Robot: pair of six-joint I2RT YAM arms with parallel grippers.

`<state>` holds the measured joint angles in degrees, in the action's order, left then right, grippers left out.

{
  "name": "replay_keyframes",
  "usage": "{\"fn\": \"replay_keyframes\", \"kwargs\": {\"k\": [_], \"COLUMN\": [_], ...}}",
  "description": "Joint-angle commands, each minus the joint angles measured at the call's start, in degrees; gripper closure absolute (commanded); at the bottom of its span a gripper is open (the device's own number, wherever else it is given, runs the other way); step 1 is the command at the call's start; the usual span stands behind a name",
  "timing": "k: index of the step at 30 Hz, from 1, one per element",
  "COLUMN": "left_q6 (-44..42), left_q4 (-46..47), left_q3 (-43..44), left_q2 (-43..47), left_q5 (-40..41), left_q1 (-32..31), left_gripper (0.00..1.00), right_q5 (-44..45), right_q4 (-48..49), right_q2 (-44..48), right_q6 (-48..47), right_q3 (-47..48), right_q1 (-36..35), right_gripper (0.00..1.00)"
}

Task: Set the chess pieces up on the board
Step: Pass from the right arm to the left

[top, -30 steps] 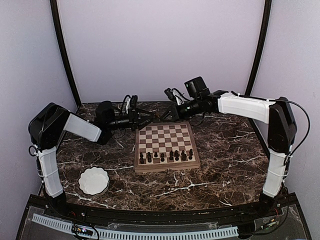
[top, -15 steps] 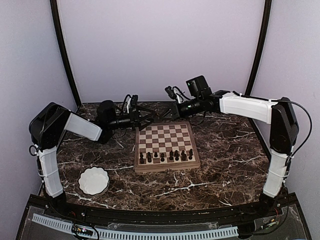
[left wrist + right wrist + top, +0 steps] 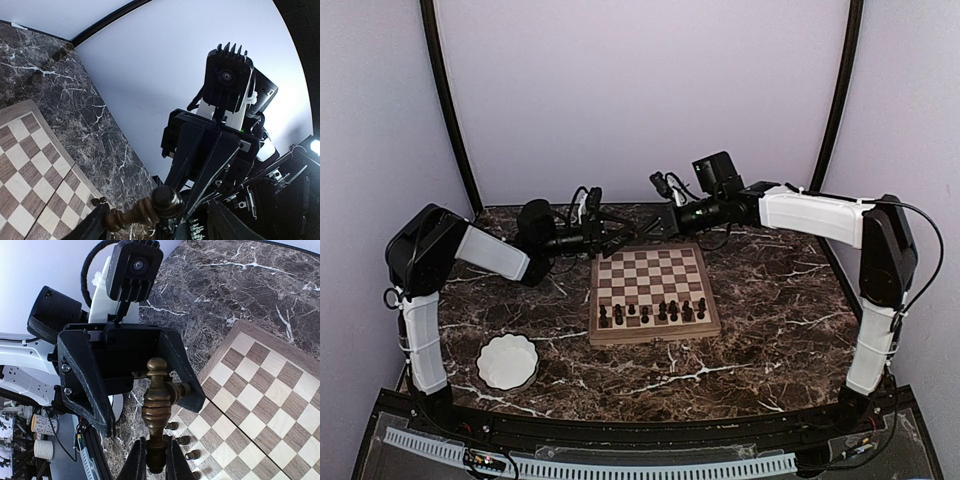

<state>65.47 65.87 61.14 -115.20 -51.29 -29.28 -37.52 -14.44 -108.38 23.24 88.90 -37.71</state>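
the white bowl (image 3: 508,362) on my left has not moved. the row of chess pieces (image 3: 660,311) on the near side of the board (image 3: 650,270) stands as it did a second ago. what moved is my left arm (image 3: 490,255). it edged in and carried the left gripper (image 3: 616,233) only slightly toward the right gripper (image 3: 648,231), which rose a little and then held. the two meet above the marble (image 3: 770,300), just past the board's far left corner. i read that as a hand-over in mid air, so the brown piece (image 3: 156,405) is on no square yet and still has to be placed.

from above i see only where the two grippers meet; the piece is too small to find there. my left wrist view shows my left fingers (image 3: 97,227) spread wide, the piece lying sideways between them, and bare checks below. my right wrist view settles the grip. my right fingers (image 3: 172,462) are pinched narrow on its base, and its knob reaches in between the left fingers. those flank it without touching, as far as i can tell. a short brown stub (image 3: 176,390) crosses behind it, and i cannot tell whether that is a second piece.
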Motion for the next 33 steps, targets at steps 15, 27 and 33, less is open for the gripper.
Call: {"fn": "replay_keyframes", "kwargs": {"k": [15,27,33], "left_q6": [4.7,5.0,3.6], "left_q4": [8.4,6.7,0.9], "left_q3": [-0.4,-0.4,-0.1], "left_q2": [0.5,0.5,1.1], "left_q5": [-0.9,-1.0,0.2], "left_q1": [-0.3,-0.3,-0.3], "left_gripper": [0.61,0.71,0.69], "right_q5": [1.6,1.7,1.8], "right_q4": [3.3,3.9,3.9], "right_q2": [2.5,3.3,3.9], "right_q6": [0.9,1.0,0.7], "right_q3": [-3.3,-4.6,-5.0], "right_q1": [1.4,1.4,1.4], "right_gripper": [0.97,0.97,0.97]}}
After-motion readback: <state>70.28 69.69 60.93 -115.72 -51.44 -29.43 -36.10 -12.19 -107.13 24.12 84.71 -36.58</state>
